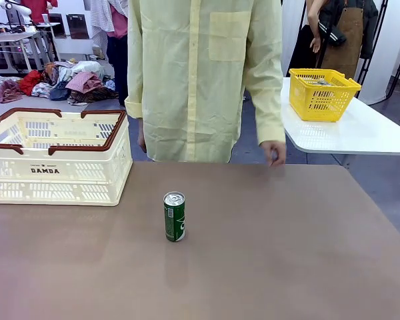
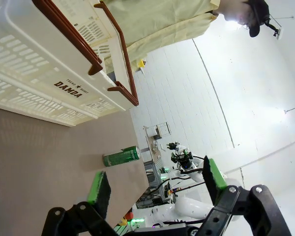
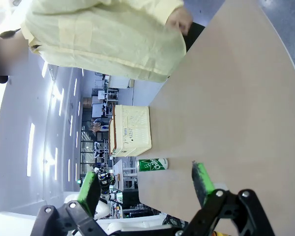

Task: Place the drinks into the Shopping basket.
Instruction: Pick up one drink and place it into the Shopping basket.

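One drink, a green can (image 1: 175, 217) with white marks and a silver top, stands upright near the middle of the brown table. The cream Shopping basket (image 1: 57, 157) with brown rim handles and "DAMDA" lettering sits at the table's far left. In the left wrist view my left gripper (image 2: 155, 184) is open and empty, with the can (image 2: 121, 156) ahead and the basket (image 2: 59, 64) beyond. The right wrist view has my right gripper (image 3: 146, 184) open and empty, the can (image 3: 152, 164) just beyond its fingers and the basket (image 3: 131, 130) farther off.
A person in a pale yellow shirt (image 1: 203, 73) stands at the far edge, one hand (image 1: 275, 153) hanging by the table. A smaller yellow mesh basket (image 1: 322, 93) rests on a white side table (image 1: 360, 130) at the right. Bare tabletop surrounds the can.
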You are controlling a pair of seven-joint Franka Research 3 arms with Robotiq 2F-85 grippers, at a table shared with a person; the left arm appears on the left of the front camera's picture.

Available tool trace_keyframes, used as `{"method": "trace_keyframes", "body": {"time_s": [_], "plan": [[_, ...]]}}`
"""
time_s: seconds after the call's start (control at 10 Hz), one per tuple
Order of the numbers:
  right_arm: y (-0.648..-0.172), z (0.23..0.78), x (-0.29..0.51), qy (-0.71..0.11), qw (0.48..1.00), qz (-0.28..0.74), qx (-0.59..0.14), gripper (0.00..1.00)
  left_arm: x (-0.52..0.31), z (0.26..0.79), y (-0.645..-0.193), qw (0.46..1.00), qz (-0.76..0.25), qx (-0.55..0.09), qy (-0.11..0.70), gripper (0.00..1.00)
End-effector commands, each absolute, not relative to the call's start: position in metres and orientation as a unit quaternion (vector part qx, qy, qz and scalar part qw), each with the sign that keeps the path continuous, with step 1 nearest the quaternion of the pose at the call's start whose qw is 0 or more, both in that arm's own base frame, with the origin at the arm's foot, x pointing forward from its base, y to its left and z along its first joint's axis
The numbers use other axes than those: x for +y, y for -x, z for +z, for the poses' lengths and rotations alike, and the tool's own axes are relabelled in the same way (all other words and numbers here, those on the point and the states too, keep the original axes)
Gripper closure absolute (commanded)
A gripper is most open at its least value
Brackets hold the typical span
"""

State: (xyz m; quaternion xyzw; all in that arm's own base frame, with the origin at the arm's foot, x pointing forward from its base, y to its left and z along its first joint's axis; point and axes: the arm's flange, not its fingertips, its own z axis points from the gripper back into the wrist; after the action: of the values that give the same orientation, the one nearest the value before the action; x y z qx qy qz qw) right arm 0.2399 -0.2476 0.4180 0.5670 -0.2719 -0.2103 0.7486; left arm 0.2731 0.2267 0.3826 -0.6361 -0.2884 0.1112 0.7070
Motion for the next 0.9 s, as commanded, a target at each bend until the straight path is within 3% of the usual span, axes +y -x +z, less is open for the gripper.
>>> {"method": "trace_keyframes", "body": {"time_s": [0.0, 0.1, 0.4, 0.6, 0.8], "plan": [[-0.24, 0.42, -0.249, -0.571, 0.745, -0.207, -0.276, 0.0, 0.227, 0.383, -0.273, 0.707, 0.111, -0.288, 0.636, 0.0], [-0.24, 0.42, -0.249, -0.571, 0.745, -0.207, -0.276, 0.0, 0.211, 0.4, -0.278, 0.747, 0.117, -0.26, 0.601, 0.0], [-0.24, 0.42, -0.249, -0.571, 0.745, -0.207, -0.276, 0.0, 0.121, 0.494, -0.3, 0.823, 0.002, -0.223, 0.523, 0.0], [-0.24, 0.42, -0.249, -0.571, 0.745, -0.207, -0.276, 0.0, 0.032, 0.536, -0.32, 0.877, -0.057, -0.15, 0.453, 0.0], [-0.24, 0.42, -0.249, -0.571, 0.745, -0.207, -0.276, 0.0, -0.088, 0.553, -0.323, 0.92, -0.023, -0.067, 0.387, 0.0]]}}
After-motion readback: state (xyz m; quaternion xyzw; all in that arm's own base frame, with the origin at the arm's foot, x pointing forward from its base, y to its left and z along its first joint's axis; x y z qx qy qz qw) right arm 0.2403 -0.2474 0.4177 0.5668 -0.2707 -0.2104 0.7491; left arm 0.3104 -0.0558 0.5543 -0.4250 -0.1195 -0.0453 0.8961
